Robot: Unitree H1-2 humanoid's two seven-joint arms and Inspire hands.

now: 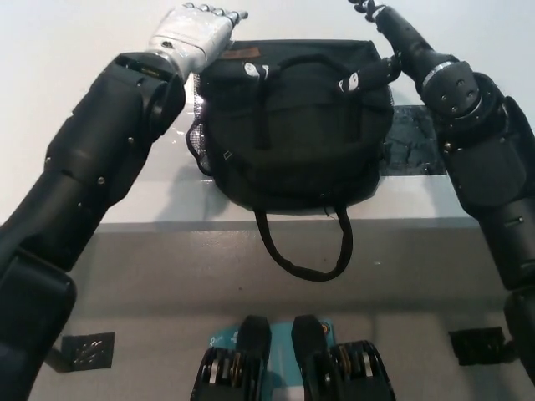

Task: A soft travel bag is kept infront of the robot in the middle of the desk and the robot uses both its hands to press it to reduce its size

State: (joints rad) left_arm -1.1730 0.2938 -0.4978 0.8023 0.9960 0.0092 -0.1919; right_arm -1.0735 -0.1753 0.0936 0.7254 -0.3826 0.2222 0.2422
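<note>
White left hand (pixel 194 32): raised at the far left corner of the travel bag (pixel 292 125), fingers spread, holding nothing; just beside the bag's top edge, contact not discernible.
Black right hand (pixel 372 10): at the far right corner of the travel bag, its fingertips at the picture's top edge; whether its fingers are apart or closed cannot be told.
Right forearm: runs diagonally along the bag's upper right corner, close against it.
Left arm: extends from the lower left up past the bag's left side.
Travel bag: black, soft, lying in the middle of the desk (pixel 100 109), near its front edge.
Carry handles (pixel 288 71): lying across the bag's top face.
Strap loop (pixel 305 246): hangs from the bag's near side over the desk's front edge.
Dark patch (pixel 414 142): flat on the desk, touching the bag's right side.
</note>
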